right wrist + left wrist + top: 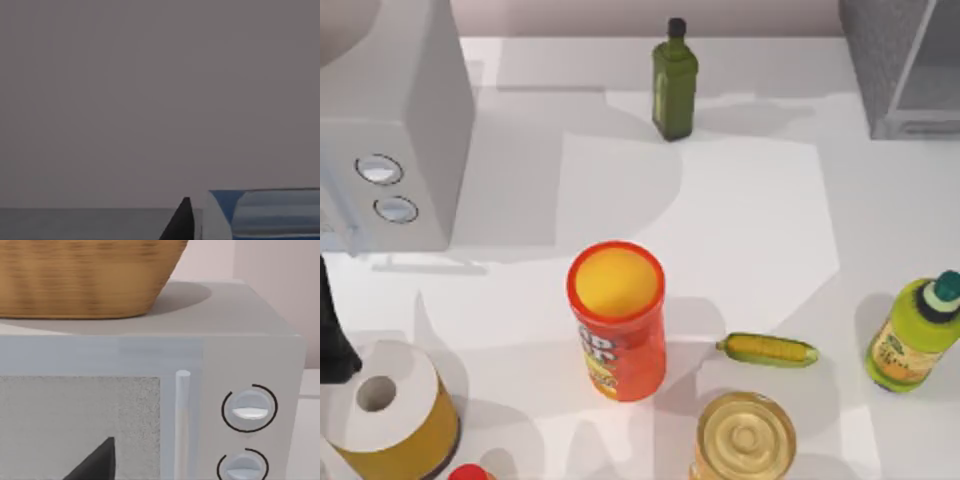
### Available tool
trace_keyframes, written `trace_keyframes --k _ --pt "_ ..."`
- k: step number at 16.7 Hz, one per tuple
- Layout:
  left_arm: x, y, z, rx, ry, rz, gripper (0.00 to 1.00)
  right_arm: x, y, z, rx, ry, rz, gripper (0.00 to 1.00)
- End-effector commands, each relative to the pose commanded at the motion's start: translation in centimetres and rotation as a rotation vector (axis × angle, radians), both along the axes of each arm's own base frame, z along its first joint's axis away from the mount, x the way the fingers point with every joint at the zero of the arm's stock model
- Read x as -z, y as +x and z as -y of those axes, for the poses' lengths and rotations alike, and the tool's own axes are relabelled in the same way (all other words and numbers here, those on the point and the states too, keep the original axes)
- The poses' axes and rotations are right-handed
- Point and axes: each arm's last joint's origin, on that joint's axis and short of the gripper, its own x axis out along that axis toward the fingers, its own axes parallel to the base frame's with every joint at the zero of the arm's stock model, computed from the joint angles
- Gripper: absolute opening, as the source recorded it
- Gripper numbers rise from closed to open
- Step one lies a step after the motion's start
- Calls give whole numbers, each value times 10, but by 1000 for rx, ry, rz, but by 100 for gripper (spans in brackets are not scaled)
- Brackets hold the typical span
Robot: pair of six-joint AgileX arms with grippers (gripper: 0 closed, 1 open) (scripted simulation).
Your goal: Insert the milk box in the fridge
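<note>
White table point(740, 200), fridge point(905, 70) at far-right corner.

fridge point(900, 70): large box, dark grey speckled walls, pale grey glassy front panel, standing at the table's far right corner | milk box point(265, 215): blue-and-white carton, one corner seen right beside a dark finger in the right wrist view

2 bottles point(674, 82), 1 corn cob point(767, 350), 1 microwave point(390, 150)
</note>
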Motion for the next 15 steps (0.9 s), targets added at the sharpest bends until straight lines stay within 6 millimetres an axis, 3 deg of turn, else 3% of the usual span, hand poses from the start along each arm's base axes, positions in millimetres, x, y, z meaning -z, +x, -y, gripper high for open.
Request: trace_keyframes --k 9,15 --pt "0 0 0 0 0 0 100 0 0 0 0 0 0 98" --pt "0 0 0 0 0 0 100 0 0 0 0 0 0 100"
